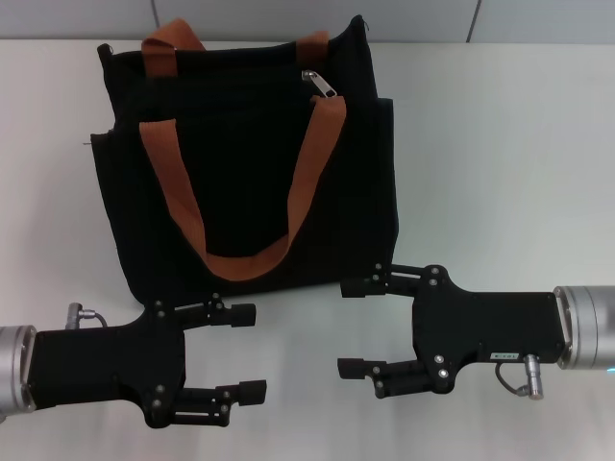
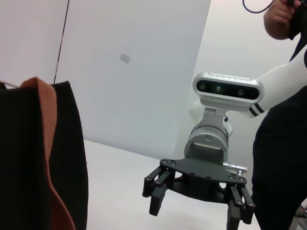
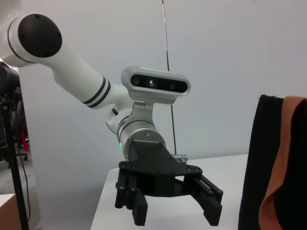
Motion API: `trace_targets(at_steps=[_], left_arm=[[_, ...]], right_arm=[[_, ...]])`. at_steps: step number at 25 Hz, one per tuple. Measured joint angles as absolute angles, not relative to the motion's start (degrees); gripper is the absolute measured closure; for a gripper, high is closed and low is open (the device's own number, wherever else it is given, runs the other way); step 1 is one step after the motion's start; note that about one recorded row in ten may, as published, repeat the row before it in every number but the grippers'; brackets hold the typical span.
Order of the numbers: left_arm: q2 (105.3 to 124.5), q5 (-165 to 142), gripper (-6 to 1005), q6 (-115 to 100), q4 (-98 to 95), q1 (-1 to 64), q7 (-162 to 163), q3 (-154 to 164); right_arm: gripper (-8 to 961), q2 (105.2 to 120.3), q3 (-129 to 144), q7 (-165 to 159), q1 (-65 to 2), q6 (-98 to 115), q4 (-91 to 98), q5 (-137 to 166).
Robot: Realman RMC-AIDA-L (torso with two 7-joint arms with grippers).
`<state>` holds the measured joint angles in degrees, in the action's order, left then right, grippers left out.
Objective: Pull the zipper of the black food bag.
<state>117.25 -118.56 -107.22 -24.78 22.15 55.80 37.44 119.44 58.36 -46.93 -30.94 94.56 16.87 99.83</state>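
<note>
Two gaping pincers, left pincer and right pincer, face each other in front of one black food bag.

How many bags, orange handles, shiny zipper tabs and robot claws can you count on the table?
Black food bag: 1
Orange-brown handles: 2
Zipper tab: 1
End effectors, both open: 2, left and right
Total: 6

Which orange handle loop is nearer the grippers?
The front handle, hanging low down the black food bag's face; the rear handle sits at the top edge.
</note>
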Motion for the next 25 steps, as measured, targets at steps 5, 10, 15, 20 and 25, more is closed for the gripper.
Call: trace_targets(at_steps=[5, 10, 15, 20, 25], left_arm=[[117.24, -118.6, 184, -107.2, -24.8, 22.1, 55.8, 37.4], [117.24, -118.6, 184, -107.3, -24.8, 22.1, 55.8, 37.4], [117.28, -118.6, 184, -107.3, -24.8, 22.1, 55.8, 37.4], [117.33, -118.5, 184, -107.3, -24.8, 22.2, 55.8, 37.4], [117.39, -118.4, 184, -107.3, -24.8, 22.2, 55.5, 37.4]], right_arm=[[142, 119.44, 58.4, -46.9, -30.9, 94.6, 16.9, 99.9], [142, 119.44, 58.4, -46.9, -30.9, 94.6, 16.9, 99.9], [142, 119.44, 58.4, -46.9, -30.9, 94.6, 16.9, 99.9], [142, 119.44, 58.4, -46.9, -30.9, 94.7, 16.9, 99.9], [142, 119.44, 58.4, -46.9, -30.9, 94.8, 16.9, 99.8]])
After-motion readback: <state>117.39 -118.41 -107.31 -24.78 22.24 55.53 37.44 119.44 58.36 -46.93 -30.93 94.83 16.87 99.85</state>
